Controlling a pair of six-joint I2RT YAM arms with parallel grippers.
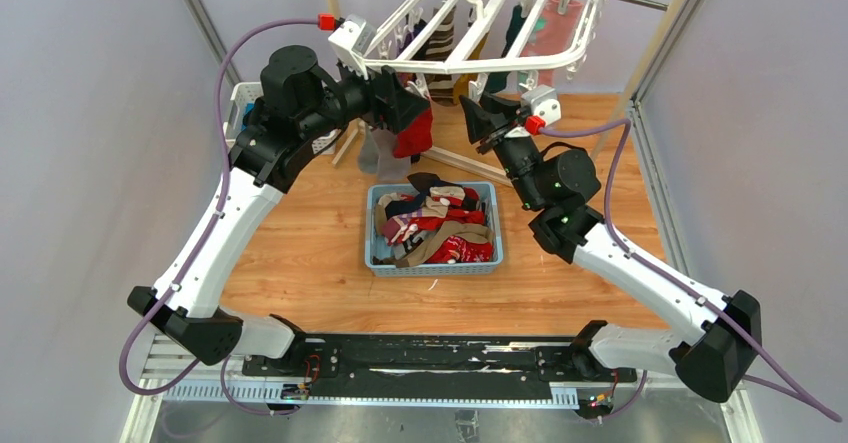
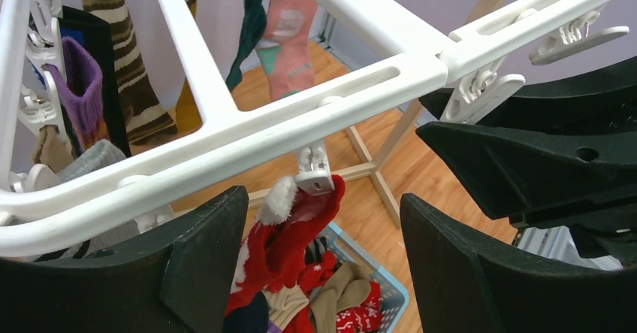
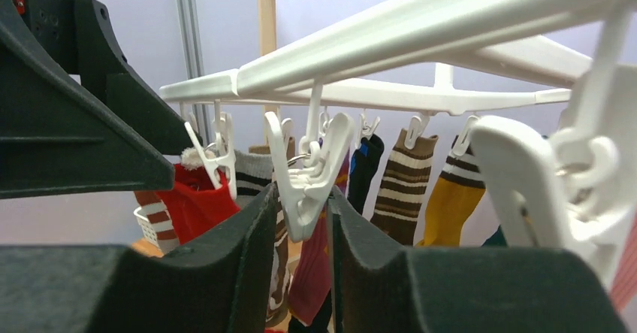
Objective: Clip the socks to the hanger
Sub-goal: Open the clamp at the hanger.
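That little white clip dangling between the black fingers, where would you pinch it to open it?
Pinch the clip across its two flared wings, one finger on each, coming up from below. It dangles under the hanger bar with those wings splayed in a V, so squeezing them probably opens it. The right pincer flanks it so.

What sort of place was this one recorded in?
Probably a lab test cell staged for laundry, not a home: plain wall panels on metal posts enclose a wooden tabletop, robot arms are bolted at its near edge, and there is a white hanger and a blue basket of socks.
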